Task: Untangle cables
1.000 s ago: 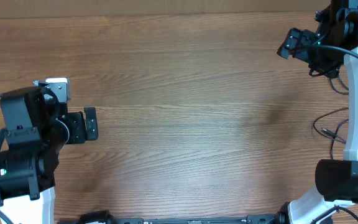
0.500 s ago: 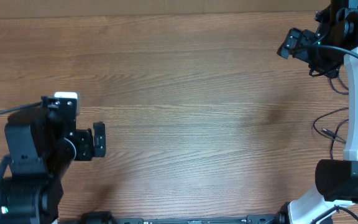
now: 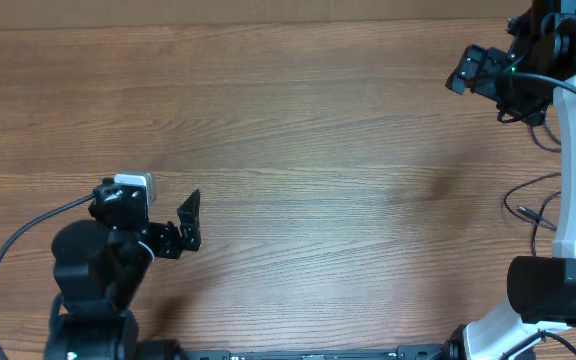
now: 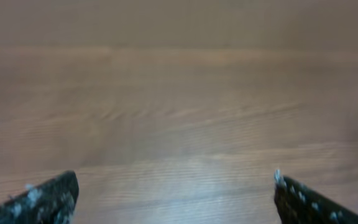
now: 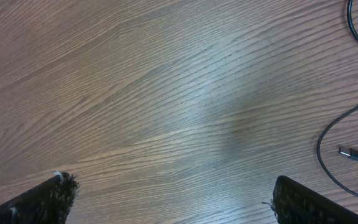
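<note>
Cables (image 3: 520,210) unmoved at far right; left tool (image 3: 186,222) shifted rightward, toward near edge; right tool (image 3: 466,70) static; both gaping, empty.

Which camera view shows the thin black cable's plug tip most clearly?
The right wrist view: the plug tip lies close and sharp. Overhead shows it only tiny, near the right edge. The left wrist view misses it.

A brown wood-grain tabletop (image 3: 318,150) is filling the overhead view, its grain running side to side. Along the tabletop's far edge, a paler tan strip (image 3: 268,8) is showing. Soft, even light is falling on the tabletop, leaving a faint pale sheen (image 5: 216,93) in the right wrist view.
</note>
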